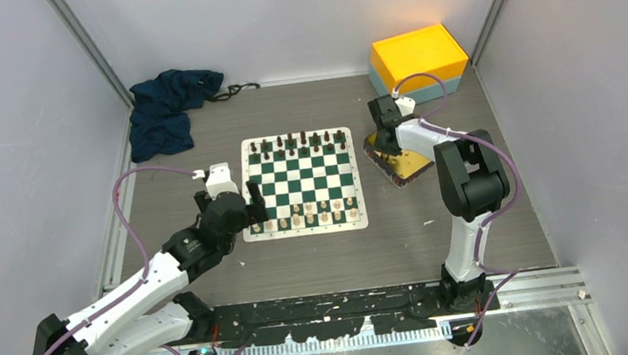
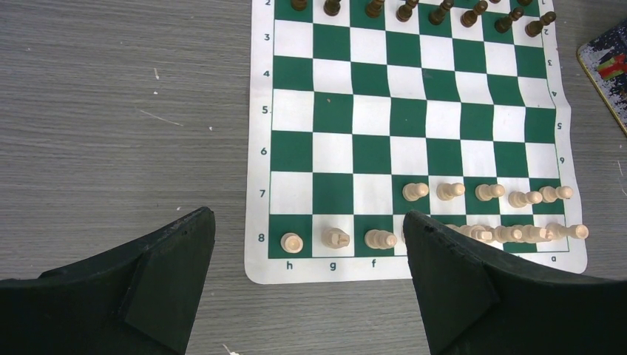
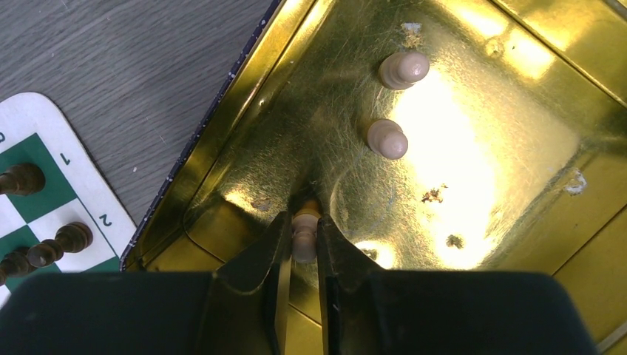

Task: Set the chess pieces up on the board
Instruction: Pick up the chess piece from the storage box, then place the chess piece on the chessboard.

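1. Presently the right jaws are clenched on a small cream wooden pawn (image 3: pixel 304 238) inside the shiny gold rectangular metal tray (image 3: pixel 244 126).
2. Two more cream wooden pieces (image 3: pixel 403 69) lie loose in that tray.
3. Meanwhile the left jaws hang released, wide apart, above the grey desk (image 2: pixel 111 111) by the near left corner of the flat green-and-white chessboard mat (image 2: pixel 370 115).
4. Other cream pieces (image 2: pixel 447 191) stand on its two nearest rows.

The left arm (image 1: pixel 121 299) and right arm (image 1: pixel 461 246) are built of white links and black joint housings, each trailed by a looping purple cable (image 1: pixel 120 207). The left claw (image 2: pixel 309 216) and right claw (image 3: pixel 303 220) are formed of matte black wedges
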